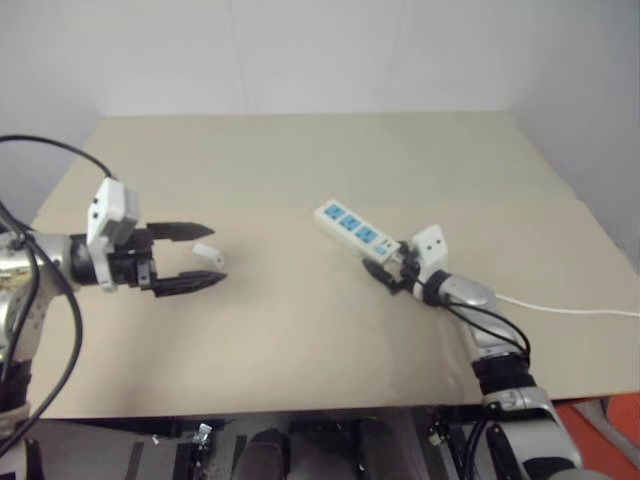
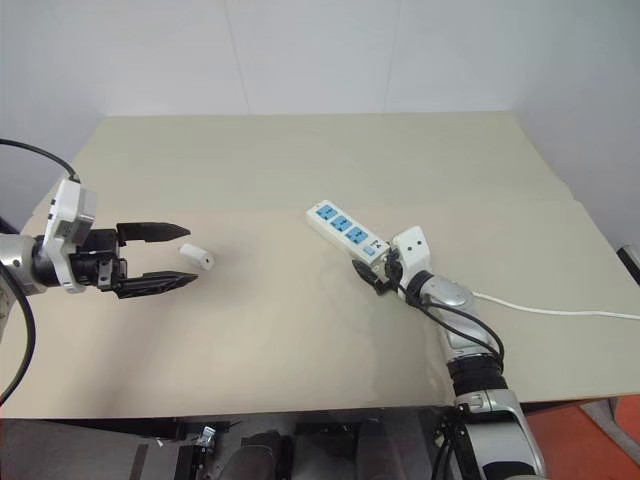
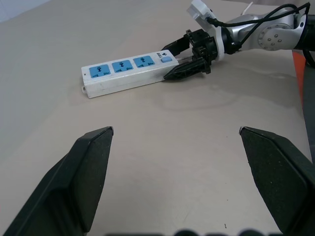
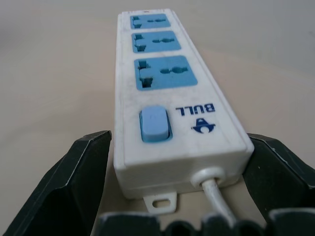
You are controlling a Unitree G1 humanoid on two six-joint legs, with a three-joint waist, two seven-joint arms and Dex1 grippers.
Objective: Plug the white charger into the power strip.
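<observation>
1. No containers are seen here, just a plain beige counter (image 2: 300,330) with the power strip (image 2: 346,231) laid flat on it, slanted, its three blue sockets and small blue switch (image 4: 155,125) facing up.
2. The white charger (image 2: 196,257) is found on its side on the counter, well apart from the strip, off toward the robot's left.
3. The left end effector (image 2: 185,256) is held well above the counter with the charger lower down on the surface, not between its fingertips and not gripped. The fingers are spread wide, released, nothing held.
4. The right end effector (image 1: 383,268) is placed at the switch end of the power strip, one black finger (image 4: 64,182) on each side of the white body, where the thin white cord (image 2: 560,309) comes out. The fingers are open, not squeezing the strip.
5. Pose-wise: the left arm is reached in from the side, pointing across toward the strip; the right forearm is stretched forward low over the counter, angled slightly inward.
</observation>
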